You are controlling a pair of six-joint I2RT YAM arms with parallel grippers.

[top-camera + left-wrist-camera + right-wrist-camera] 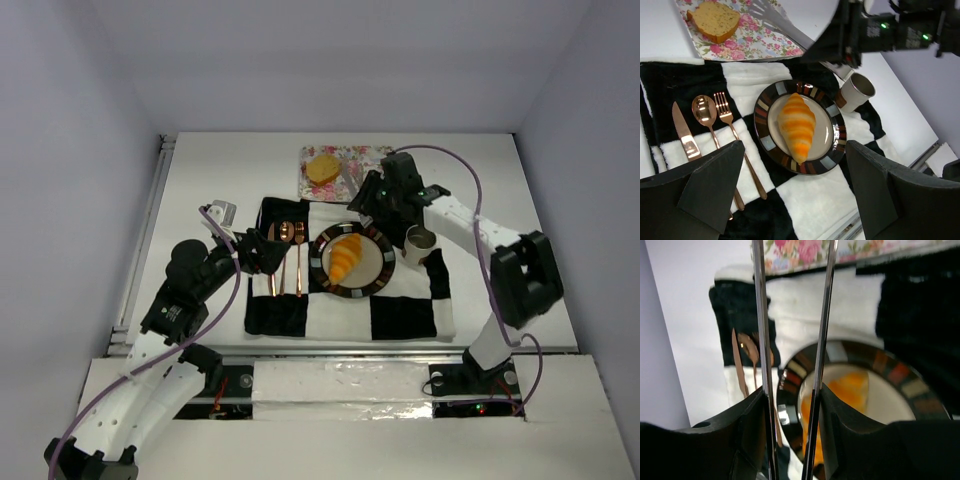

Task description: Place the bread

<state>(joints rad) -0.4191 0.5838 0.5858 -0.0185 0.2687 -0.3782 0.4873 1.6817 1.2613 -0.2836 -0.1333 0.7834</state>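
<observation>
The croissant (346, 258) lies on the striped-rim plate (322, 262) in the middle of the checkered mat (400, 315); the bread slice (322, 168) sits on the floral napkin (368, 154) behind it, so that slice looks like the piece not yet placed. The main risk is the grip: the tongs (774, 16) are thin and smooth, and the slice looks thick and soft; a squeeze near its edge could let it pivot and drop onto the mat or onto the croissant; too hard a squeeze could break it. The napkin looks light and may drag along if the tong tips catch it. The cup (420, 240) stands just beside the plate, under the right arm; a low swing back could tip it.

The right gripper (374, 200) reaches out over the far rim of the plate, angled toward the napkin; its fingers (745, 435) are clamped on the outer sides of the two tong arms, which stand a little apart; the tong head lies over the napkin beside the slice, not around it. The left gripper (262, 252) hovers over the cutlery (705, 112) at the mat's left side — fingers spread wide, holding nothing.
</observation>
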